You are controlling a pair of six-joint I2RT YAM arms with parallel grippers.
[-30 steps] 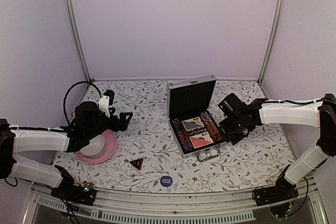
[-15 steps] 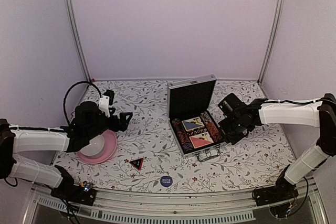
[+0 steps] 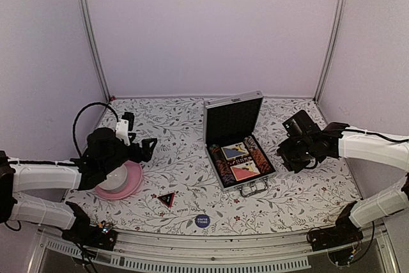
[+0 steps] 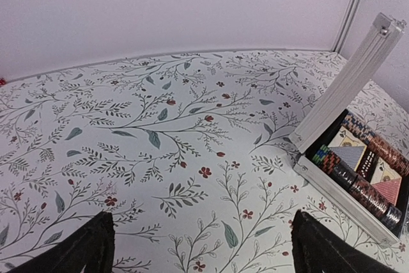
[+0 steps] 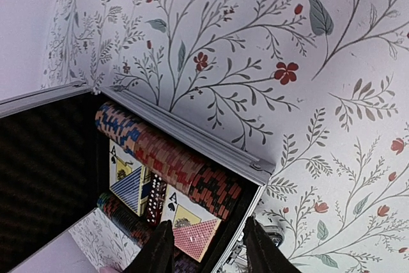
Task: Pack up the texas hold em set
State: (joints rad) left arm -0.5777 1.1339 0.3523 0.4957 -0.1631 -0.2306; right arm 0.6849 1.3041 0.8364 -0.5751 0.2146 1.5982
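Note:
The silver case (image 3: 225, 179) lies open at mid-table, its black-lined lid (image 3: 233, 119) upright. Inside it are rows of striped chips (image 5: 167, 156), a blue-backed deck (image 5: 128, 180), a red-backed deck (image 5: 195, 225) and dark dice (image 5: 152, 196). My right gripper (image 3: 285, 156) hovers just right of the case, open, nothing between its fingers (image 5: 160, 250). A red-black triangle (image 3: 167, 199) and a blue disc (image 3: 202, 220) lie on the table near the front. My left gripper (image 3: 149, 147) hangs wide open over bare tablecloth, left of the case (image 4: 348, 199).
A pink plate (image 3: 133, 183) holding a white bowl (image 3: 112, 180) sits under the left arm's wrist. The flowered cloth runs to white walls at the back and sides. The case's metal handle (image 3: 254, 188) points at the front edge.
My right arm has drawn back to the right, away from the case, and its jaws have spread wider. The left arm shifted slightly left, still open.

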